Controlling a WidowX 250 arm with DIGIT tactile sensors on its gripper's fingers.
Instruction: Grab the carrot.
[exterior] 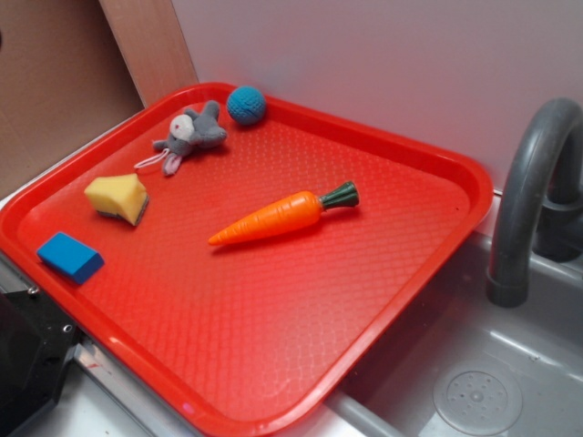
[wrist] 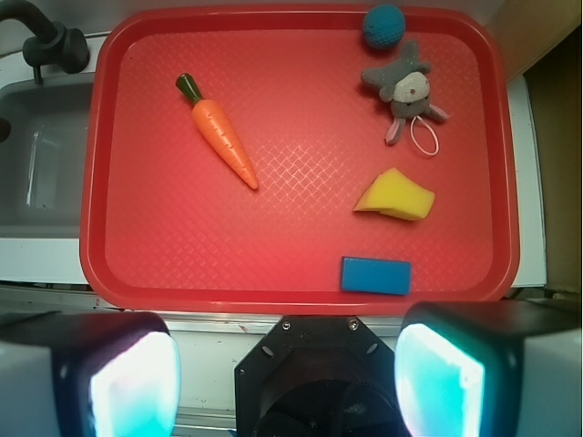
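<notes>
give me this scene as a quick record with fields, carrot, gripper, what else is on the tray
carrot: lying flat on the red tray, green stem toward the sink, nothing touching it
gripper: fingers wide apart, empty, outside the tray's near rim
other items: yellow sponge, blue block, grey plush toy, teal ball
faucet: over the sink

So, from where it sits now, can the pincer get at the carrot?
Probably yes. The carrot lies alone on the red tray, nothing touching or covering it; the sponge and blue block sit well aside. The pincer is open, back off the tray's near edge.
</notes>
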